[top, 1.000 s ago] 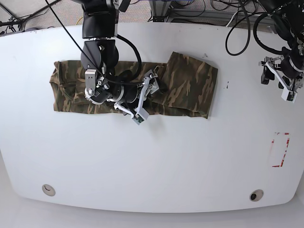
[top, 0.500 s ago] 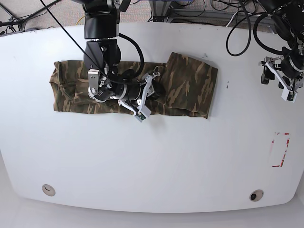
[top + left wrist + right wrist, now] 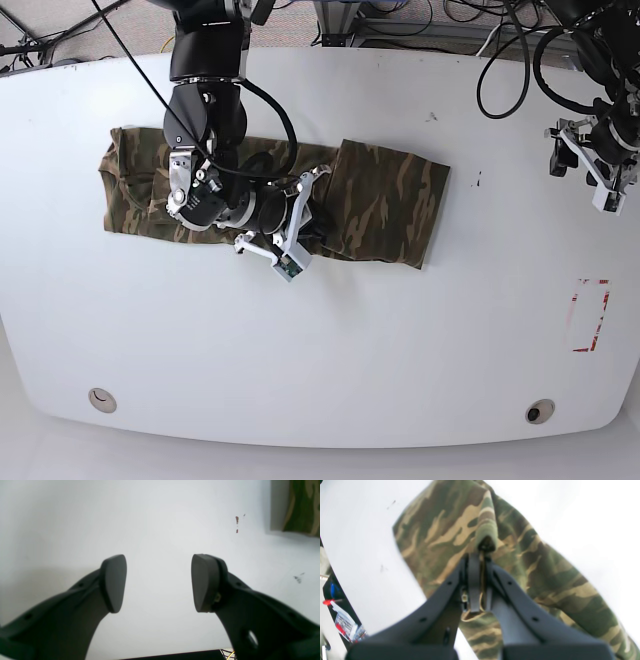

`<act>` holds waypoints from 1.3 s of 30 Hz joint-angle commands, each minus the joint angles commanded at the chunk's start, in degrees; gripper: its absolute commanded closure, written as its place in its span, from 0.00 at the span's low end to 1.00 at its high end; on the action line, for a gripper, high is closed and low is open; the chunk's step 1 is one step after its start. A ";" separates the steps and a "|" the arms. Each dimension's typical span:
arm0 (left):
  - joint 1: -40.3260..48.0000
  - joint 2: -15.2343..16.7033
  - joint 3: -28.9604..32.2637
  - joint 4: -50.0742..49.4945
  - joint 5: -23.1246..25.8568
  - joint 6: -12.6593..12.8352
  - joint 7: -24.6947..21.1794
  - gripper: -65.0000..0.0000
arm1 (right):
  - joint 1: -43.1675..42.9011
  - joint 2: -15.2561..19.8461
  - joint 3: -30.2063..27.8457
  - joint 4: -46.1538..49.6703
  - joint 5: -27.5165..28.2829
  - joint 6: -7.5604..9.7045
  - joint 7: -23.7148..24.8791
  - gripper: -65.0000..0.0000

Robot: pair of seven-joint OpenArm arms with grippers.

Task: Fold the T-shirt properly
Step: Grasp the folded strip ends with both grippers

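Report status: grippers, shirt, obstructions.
Right gripper shut on shirt fold. Left gripper open, empty, off to the side. Shirt partly folded on table. Nothing in the way.

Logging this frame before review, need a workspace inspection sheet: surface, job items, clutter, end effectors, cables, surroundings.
Surface: white table, small dark specks, red marking near its right edge.
Job's things: T-shirt, camouflage, lying in a long partly folded strip.
Clutter: nothing seen.
End effectors: right end effector shut on a T-shirt fold; left end effector open, empty, above bare table.
Cables: black cables looping behind the far edge.
Surroundings: floor and equipment beyond the table, unclear.
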 joint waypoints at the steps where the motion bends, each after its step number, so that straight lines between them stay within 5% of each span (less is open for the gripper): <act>1: 0.00 0.00 0.00 0.00 0.00 0.00 0.00 0.42 | 0.18 0.70 0.00 -0.09 1.14 0.00 -0.09 1.00; 17: 0.18 0.00 0.00 0.00 0.18 0.00 0.00 0.42 | 2.20 3.34 0.09 -9.58 3.25 0.00 -0.09 1.00; 25: 1.14 0.00 0.09 -0.09 -0.09 0.00 0.00 0.42 | 2.37 6.77 0.44 -12.13 3.25 0.00 5.63 1.00; 34: 1.05 0.00 8.53 0.26 -0.18 0.00 0.00 0.42 | 4.92 8.35 1.85 -15.91 3.16 0.00 10.02 1.00; 39: -0.62 0.70 14.24 0.79 -2.29 0.00 0.00 0.42 | 5.98 9.85 2.81 -20.04 3.16 0.00 12.75 0.80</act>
